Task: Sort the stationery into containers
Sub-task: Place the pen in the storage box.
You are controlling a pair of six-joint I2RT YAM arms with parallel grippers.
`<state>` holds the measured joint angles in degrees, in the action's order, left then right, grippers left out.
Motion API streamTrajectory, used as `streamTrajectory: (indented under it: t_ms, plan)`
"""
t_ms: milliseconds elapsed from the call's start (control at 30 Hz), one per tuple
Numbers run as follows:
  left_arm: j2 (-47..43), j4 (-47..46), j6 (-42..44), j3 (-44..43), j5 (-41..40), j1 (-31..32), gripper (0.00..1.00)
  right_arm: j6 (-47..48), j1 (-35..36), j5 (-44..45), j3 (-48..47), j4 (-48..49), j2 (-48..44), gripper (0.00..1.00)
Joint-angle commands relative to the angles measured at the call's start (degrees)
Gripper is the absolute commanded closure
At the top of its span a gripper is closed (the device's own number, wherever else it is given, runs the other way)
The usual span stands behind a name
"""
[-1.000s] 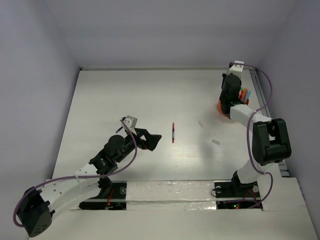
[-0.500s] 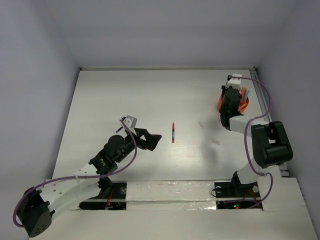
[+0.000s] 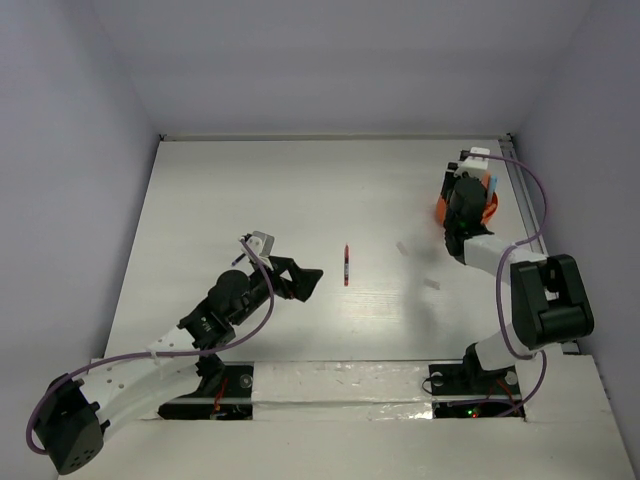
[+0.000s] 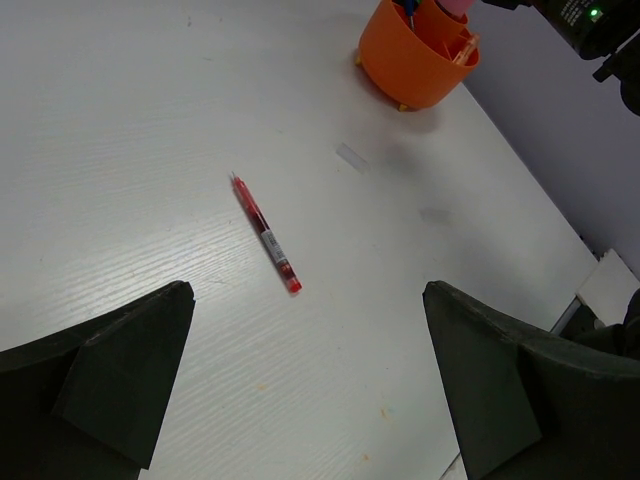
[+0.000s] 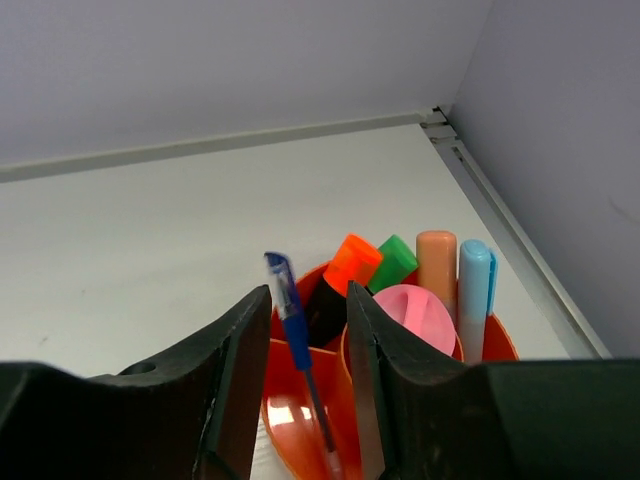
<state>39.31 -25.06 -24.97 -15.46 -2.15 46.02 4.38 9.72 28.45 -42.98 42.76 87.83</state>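
My right gripper (image 5: 307,295) hangs right over the orange container (image 5: 500,330) at the table's far right. Its jaws stand apart, and a blue pen (image 5: 292,310) is blurred between them without touching either finger, its tip down in a compartment. Orange-capped (image 5: 355,262) and green-capped (image 5: 397,258) markers, an orange marker (image 5: 436,262) and a light blue one (image 5: 475,285) stand in the container. A thin red pen (image 3: 347,265) (image 4: 266,235) lies mid-table. My left gripper (image 3: 305,280) (image 4: 308,290) is open and empty just short of it.
Two small pale eraser-like bits (image 3: 402,248) (image 3: 432,285) lie between the red pen and the container (image 3: 440,210). A pink disc (image 5: 410,315) sits in the container's middle. The right wall and its rail (image 3: 520,190) run close behind the container.
My right gripper's jaws have parted over the container and the blue pen stands between them. The left arm and the red pen have not moved.
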Motion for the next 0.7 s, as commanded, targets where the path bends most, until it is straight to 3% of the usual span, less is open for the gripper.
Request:
streamTrajectory:
  t_ms: [0, 233, 300, 333, 367, 400, 467, 533, 667]
  plan:
    - [-0.7, -2.7, -0.4, 0.0, -0.6, 0.1, 0.01, -1.7, 0.0, -1.8, -1.0, -0.4, -3.5, 0.58]
    - [-0.8, -2.3, -0.2, -0.2, -1.8, 0.1, 0.01, -6.8, 1.4, -8.7, -4.2, -12.5, -10.2, 0.59]
    - [-0.6, -2.3, -0.2, -0.3, -2.2, 0.1, 0.01, -12.4, 3.1, -15.0, -8.6, -24.0, -11.5, 0.66]
    - [-0.2, -2.3, -0.2, -0.4, -2.6, 0.1, 0.01, -15.9, 3.9, -17.4, -10.0, -28.1, -11.5, 0.78]
    - [0.1, -2.2, -0.3, -0.4, -2.9, 0.1, 0.01, -17.3, 6.6, -20.7, -12.2, -35.1, -11.3, 0.83]
    - [0.3, -2.1, -0.3, -0.5, -3.0, 0.1, 0.01, -18.3, 6.6, -21.2, -12.5, -37.4, -11.4, 0.88]
    - [0.6, -1.5, -0.5, -0.8, -4.1, 0.1, 0.01, -19.4, 13.3, -21.2, -11.8, -42.0, -11.5, 1.0]
    - [0.6, -1.0, -1.2, -0.9, -5.5, 0.1, 0.01, -21.7, 18.8, -21.5, -11.2, -45.2, -11.2, 1.0]
    - [0.1, 1.1, -2.5, -1.8, -8.5, 0.1, 0.01, -26.3, 23.3, -26.1, -8.0, -48.0, -10.2, 1.0]
